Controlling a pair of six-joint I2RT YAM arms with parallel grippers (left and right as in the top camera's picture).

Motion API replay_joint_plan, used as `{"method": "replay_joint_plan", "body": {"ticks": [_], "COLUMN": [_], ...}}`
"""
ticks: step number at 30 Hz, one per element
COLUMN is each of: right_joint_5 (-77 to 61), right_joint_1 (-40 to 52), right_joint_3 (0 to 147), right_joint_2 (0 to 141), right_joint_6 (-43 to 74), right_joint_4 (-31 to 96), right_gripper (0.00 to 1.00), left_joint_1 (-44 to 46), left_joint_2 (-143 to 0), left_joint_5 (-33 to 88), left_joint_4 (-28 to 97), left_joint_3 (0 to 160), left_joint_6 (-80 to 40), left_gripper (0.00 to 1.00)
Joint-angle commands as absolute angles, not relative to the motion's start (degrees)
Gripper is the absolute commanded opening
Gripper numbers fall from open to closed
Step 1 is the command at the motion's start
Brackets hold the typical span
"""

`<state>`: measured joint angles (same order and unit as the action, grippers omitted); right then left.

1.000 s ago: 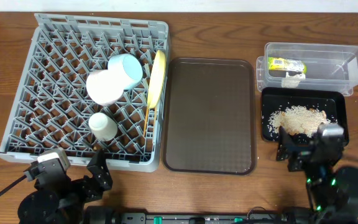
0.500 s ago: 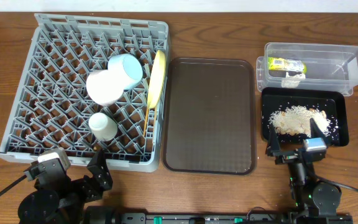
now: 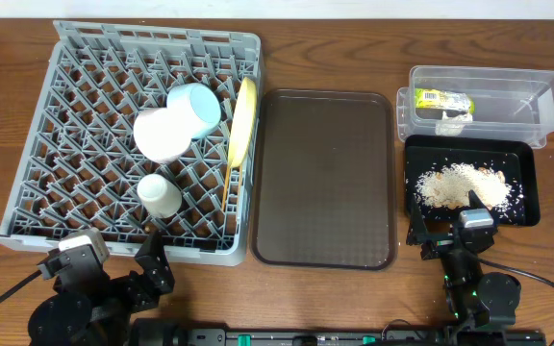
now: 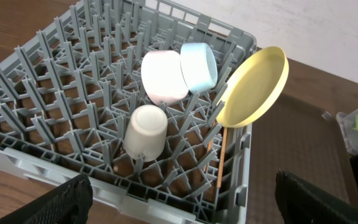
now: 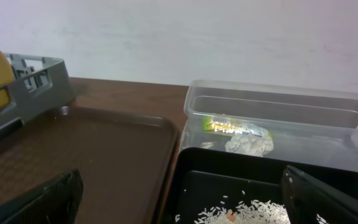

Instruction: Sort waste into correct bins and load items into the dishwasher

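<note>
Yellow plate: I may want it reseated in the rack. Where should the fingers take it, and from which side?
Probably its top rim, from above: the yellow plate stands on edge, leaning, in the grey rack, its lower edge down among the pegs.

The plate (image 3: 243, 120) is yellow, the rack (image 3: 152, 36) grey

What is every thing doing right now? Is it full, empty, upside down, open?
dish rack, loaded with dishes
yellow plate, standing on edge
white bowl, tipped over
blue bowl, on its side
white cup, upside down
chopsticks, in the rack
clear tub, holds wrapper and tissue
black tray, holds rice crumbs
brown tray, bare
left gripper, open
right gripper, open
</note>
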<state>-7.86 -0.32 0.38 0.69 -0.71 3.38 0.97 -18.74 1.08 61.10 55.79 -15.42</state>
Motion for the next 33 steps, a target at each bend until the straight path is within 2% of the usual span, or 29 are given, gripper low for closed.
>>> {"method": "replay_joint_plan", "body": {"ticks": [1,21,24,27,33], "right_joint_5": [-7.53,-7.51,-7.51,-7.51,-7.51], "right_joint_1": [0.4,0.4,0.4,0.4,0.4], "right_joint_3": [0.32,0.32,0.32,0.32,0.32], "right_joint_2": [0.38,0.38,0.38,0.38,0.38], "right_joint_6": [-1.37,-1.37,-1.34,-1.37,-1.37], "right_joint_4": [3.64,3.64,3.64,3.64,3.64], "right_gripper": [0.99,0.99,0.99,0.99,0.99], "left_joint_1": [1.06,0.89,-1.72,-3.97,-4.23], "left_joint_2": [-18.63,-18.2,-15.94,-11.35,-0.8], "left_joint_5": [0.38,-1.04,-0.86,-0.47,0.32], "left_joint_4": [60.99,61.36,60.75,56.82,35.7], "left_joint_3": [55.61,55.53,53.12,46.33,23.68], "left_joint_6": [-15.7,-13.17,-13.15,-13.15,-14.22], "left_gripper": [0.94,0.94,0.94,0.94,0.94]}}
